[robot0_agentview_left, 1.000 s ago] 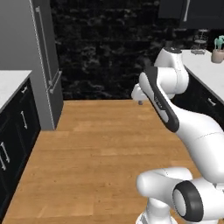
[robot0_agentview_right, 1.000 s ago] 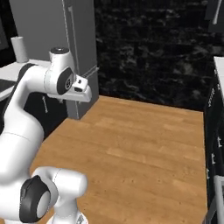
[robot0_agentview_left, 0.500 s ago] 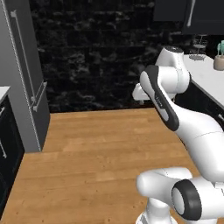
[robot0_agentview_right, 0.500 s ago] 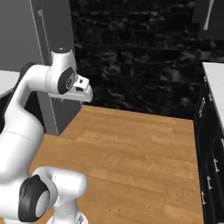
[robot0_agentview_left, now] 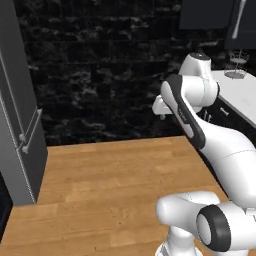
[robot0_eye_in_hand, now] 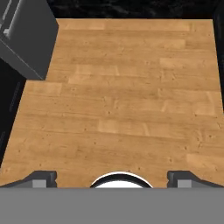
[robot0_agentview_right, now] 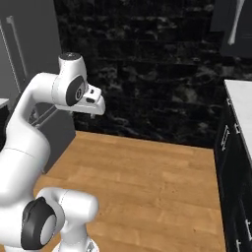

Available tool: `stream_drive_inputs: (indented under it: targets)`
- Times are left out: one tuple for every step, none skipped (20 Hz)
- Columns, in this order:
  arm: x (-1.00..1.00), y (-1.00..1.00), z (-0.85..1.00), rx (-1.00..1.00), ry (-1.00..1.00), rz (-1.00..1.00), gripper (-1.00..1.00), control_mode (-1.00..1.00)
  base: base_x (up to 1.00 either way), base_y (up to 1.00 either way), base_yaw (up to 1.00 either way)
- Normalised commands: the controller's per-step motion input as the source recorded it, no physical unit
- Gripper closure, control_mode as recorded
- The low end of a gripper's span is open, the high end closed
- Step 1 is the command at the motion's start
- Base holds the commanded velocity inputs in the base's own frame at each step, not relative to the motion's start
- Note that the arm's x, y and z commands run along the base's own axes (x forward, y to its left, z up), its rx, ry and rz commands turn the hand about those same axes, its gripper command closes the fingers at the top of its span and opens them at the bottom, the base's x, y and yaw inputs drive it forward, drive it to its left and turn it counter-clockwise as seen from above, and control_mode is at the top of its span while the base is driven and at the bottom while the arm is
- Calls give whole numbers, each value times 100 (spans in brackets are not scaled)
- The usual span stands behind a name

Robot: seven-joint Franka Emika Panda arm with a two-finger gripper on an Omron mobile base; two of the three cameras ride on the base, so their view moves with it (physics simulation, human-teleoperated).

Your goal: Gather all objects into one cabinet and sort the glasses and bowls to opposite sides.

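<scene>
Wooden floor [robot0_eye_in_hand: 131, 100] lies under the gripper [robot0_eye_in_hand: 112, 177], its fingers spread wide and empty; fridge [robot0_agentview_left: 17, 125] stands left

No readable text, labels or numbers.

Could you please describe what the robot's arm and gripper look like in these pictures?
The glossy white arm is built of rounded segments with dark grey joint rings and a black band along one link. Its boxy white hand ends in a two-finger gripper with small dark grey finger tips. No cables are visible.
</scene>
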Motion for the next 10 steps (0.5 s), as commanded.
stream_drive_inputs:
  targets:
    - [0,0,0,0,0,0,-100,100,100,25,-5]
    - [0,0,0,0,0,0,-100,100,100,31,-7]
    - [0,0,0,0,0,0,-100,100,100,35,-7]
    - [0,0,0,0,0,0,-100,100,100,35,-8]
    - [0,0,0,0,0,0,-100,100,100,35,-8]
    - [0,0,0,0,0,0,-100,100,100,31,-8]
    - [0,0,0,0,0,0,-100,100,100,31,-8]
    - [0,0,0,0,0,0,-100,100,100,31,-8]
    - [0,0,0,0,0,0,-100,100,100,29,-8]
    - [0,0,0,0,0,0,-100,100,100,33,-8]
